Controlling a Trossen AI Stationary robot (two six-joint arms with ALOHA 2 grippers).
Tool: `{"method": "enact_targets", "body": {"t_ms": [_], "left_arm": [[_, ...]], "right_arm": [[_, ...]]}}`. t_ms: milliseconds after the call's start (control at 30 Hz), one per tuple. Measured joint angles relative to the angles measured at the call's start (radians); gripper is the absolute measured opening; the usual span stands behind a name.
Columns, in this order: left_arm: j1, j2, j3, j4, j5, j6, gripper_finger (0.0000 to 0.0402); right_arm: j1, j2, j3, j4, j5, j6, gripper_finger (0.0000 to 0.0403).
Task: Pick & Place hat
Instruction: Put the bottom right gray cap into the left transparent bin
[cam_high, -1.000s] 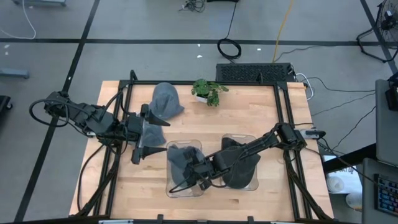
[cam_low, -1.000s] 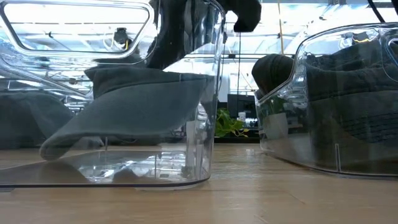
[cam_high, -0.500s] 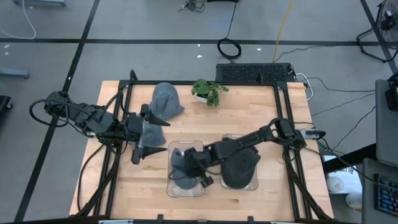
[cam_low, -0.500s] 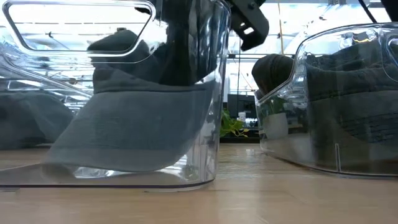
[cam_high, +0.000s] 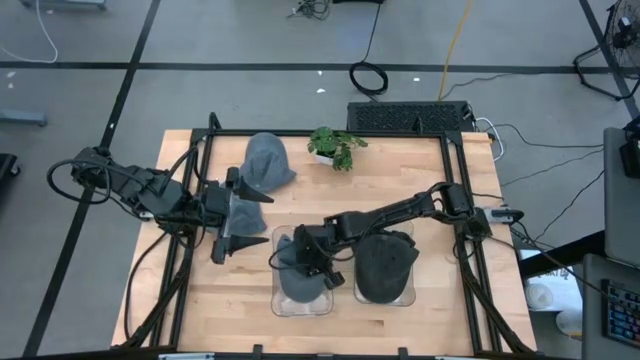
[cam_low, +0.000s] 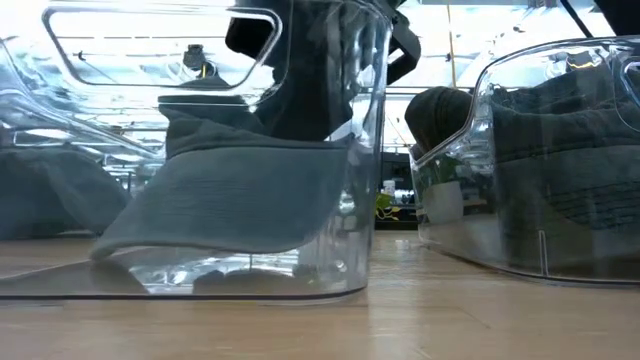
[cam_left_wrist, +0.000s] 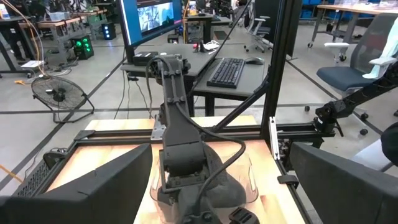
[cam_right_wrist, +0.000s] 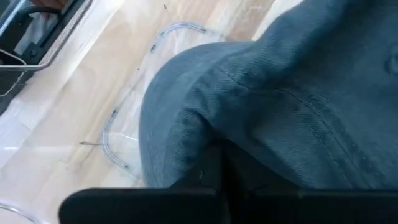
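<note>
A grey hat (cam_high: 300, 278) lies in the left clear bin (cam_high: 278, 305); in the low view the hat (cam_low: 240, 190) hangs with its brim above the bin floor. My right gripper (cam_high: 316, 258) reaches down into that bin and is shut on the hat (cam_right_wrist: 261, 93). A darker hat (cam_high: 388, 268) fills the right clear bin (cam_high: 410, 296). A third grey hat (cam_high: 266, 160) sits on the table toward the far edge. My left gripper (cam_high: 243, 215) waits open, left of the bins, holding nothing. My right gripper holds the grey hat by a fold of its cloth (cam_right_wrist: 205, 146), pinched between the two fingers (cam_right_wrist: 217, 168). It comes from above, slanting from the table's right. The hat's brim (cam_low: 150, 235) is above the floor of the left bin.
A small potted plant (cam_high: 334, 146) stands near the far edge, beside the third hat. A black frame rail (cam_high: 200, 170) runs along the table's sides. Bare wood (cam_high: 420, 190) lies between the bins and the far edge. Desks and a keyboard (cam_left_wrist: 230, 68) show in the room behind.
My right gripper has moved toward the far edge while staying shut on the grey hat. The hat is still in the left bin, its brim still above the floor. The left bin has slid slightly toward the right bin.
</note>
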Motion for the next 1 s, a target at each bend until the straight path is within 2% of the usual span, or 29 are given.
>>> {"method": "enact_targets", "body": {"t_ms": [100,267,433,567,833,1000], "left_arm": [[0.000,0.000,0.000,0.000,0.000,0.000,0.0392],[0.000,0.000,0.000,0.000,0.000,0.000,0.0392],[0.000,0.000,0.000,0.003,0.000,0.000,0.0392],[0.000,0.000,0.000,0.022,0.000,0.000,0.0392],[0.000,0.000,0.000,0.026,0.000,0.000,0.0392],[0.000,0.000,0.000,0.026,0.000,0.000,0.0392]], "right_arm": [[-0.012,0.000,-0.025,0.037,0.009,-0.003,0.0000],[0.020,-0.042,-0.033,0.051,0.254,-0.073,0.0000],[0.093,-0.100,-0.032,0.076,0.410,-0.158,0.0000],[0.152,-0.128,-0.031,0.082,0.495,-0.184,0.0000],[0.233,-0.129,-0.062,0.065,0.499,-0.182,0.0000],[0.211,-0.128,-0.129,0.109,0.492,-0.165,0.0000]]}}
